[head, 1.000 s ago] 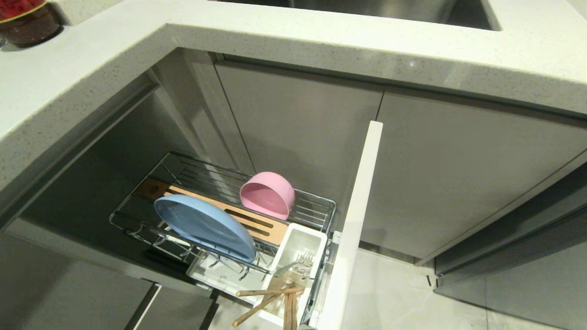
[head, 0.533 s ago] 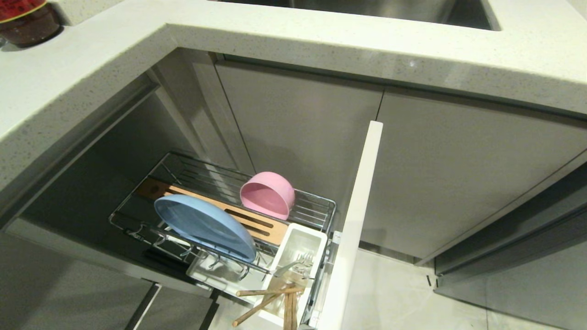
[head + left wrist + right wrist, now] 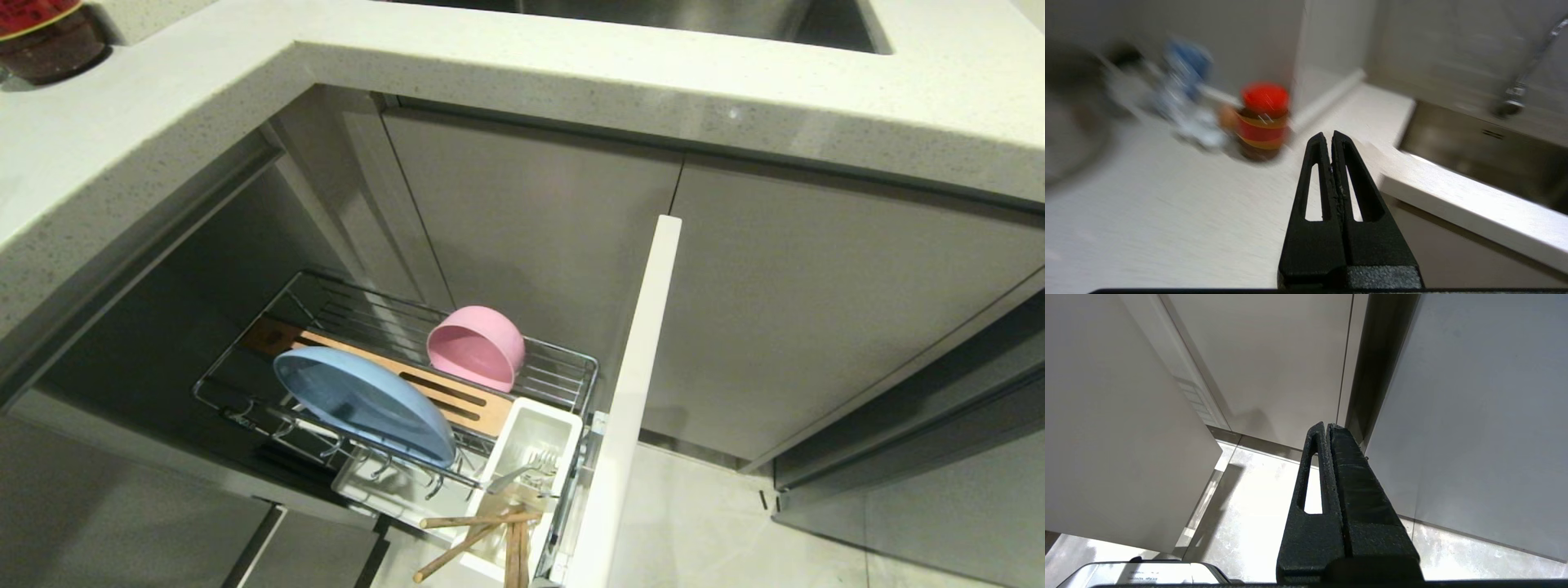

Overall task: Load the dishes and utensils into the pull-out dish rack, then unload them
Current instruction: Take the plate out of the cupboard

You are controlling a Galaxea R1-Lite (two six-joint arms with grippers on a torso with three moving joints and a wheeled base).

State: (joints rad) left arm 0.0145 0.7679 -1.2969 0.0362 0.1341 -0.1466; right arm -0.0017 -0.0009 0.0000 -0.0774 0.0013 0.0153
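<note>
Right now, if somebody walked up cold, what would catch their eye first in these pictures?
Most likely the pull-out dish rack drawn out under the counter, with a light-blue plate standing on edge at its front and a pink bowl tipped on its side behind. Next, the chopsticks and fork in the white utensil cup. In the left wrist view, the left gripper, fingers shut and empty, is above the counter near a red-lidded jar.

Seeing speckled white counter [image 3: 163, 122] wrapping corner; red-lidded jar [image 3: 49, 33] at far left edge, steel sink [image 3: 694, 20] set in top. Grey cabinet doors [image 3: 531, 245] below, pale tile floor [image 3: 702, 523]. Faucet [image 3: 1519, 90] over sink, blurred.
</note>
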